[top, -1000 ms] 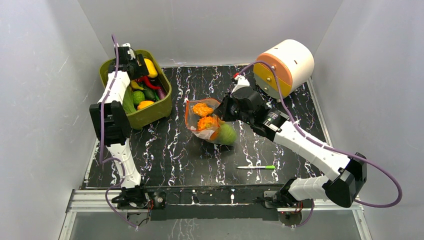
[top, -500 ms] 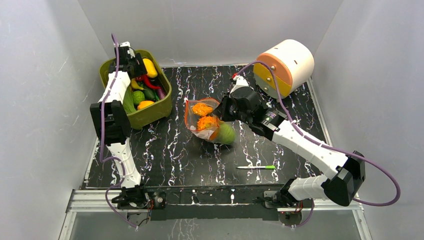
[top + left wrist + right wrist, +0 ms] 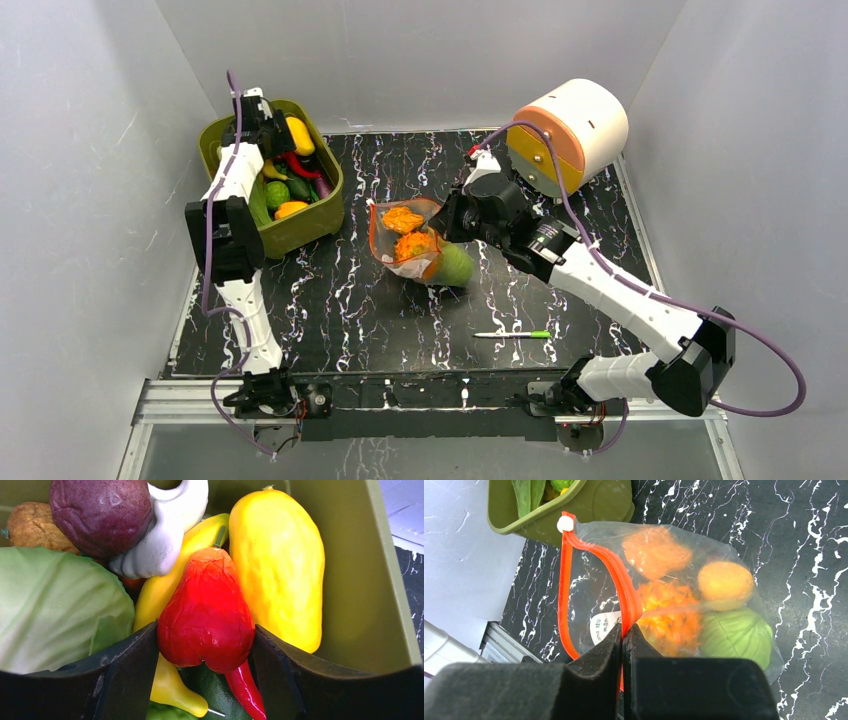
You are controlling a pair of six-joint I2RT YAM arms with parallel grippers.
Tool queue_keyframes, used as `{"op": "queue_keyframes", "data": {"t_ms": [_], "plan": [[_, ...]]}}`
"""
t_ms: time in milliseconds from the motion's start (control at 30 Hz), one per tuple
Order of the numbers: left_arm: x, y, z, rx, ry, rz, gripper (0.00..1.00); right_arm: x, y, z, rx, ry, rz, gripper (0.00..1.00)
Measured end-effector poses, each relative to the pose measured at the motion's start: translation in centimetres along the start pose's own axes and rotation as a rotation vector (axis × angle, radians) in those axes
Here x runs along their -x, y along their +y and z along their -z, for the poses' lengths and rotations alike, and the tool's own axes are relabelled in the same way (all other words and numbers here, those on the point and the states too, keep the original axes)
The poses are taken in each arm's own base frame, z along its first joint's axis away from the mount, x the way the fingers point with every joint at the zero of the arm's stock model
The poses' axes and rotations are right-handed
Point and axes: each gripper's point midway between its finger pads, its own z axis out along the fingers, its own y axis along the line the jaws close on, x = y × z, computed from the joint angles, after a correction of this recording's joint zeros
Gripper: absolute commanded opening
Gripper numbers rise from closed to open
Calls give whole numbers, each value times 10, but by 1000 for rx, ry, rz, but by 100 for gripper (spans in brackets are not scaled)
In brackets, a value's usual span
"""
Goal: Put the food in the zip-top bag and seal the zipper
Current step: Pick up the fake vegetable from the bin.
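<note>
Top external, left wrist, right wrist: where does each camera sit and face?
Top external: above, behind the robot, looking down on the table; left arm and right arm show.
Left wrist: on its arm, looking into the green bin; left gripper is closing on a red toy fruit.
Right wrist: on its arm, facing the bag; right gripper pinches the zipper.
Shared: top and right wrist show bag and bin.

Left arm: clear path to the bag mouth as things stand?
Probably yes. The right gripper pinches the zipper, holding the zip-top bag open toward the bin; nothing lies between. The left gripper sits in the bin, jaws against a red toy fruit.
</note>
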Motion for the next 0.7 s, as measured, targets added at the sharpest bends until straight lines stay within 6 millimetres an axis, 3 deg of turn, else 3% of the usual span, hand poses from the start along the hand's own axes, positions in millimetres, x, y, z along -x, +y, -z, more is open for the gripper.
{"op": "queue_keyframes", "data": {"t_ms": [100, 267, 433, 567, 700], "plan": [[-1, 1, -2, 2, 6, 7, 53, 2, 1, 2, 1, -3, 3, 0], [5, -1, 2, 2, -1, 28, 49, 5, 1, 6, -1, -16, 2, 0], [-2, -2, 14, 0, 26, 70, 45, 10, 2, 11, 0, -34, -2, 0], [-8, -13, 51, -44, 49, 117, 45, 9, 1, 12, -5, -30, -14, 0], [12, -32, 109, -130, -3, 158, 44, 6, -1, 12, -13, -20, -15, 0]]}}
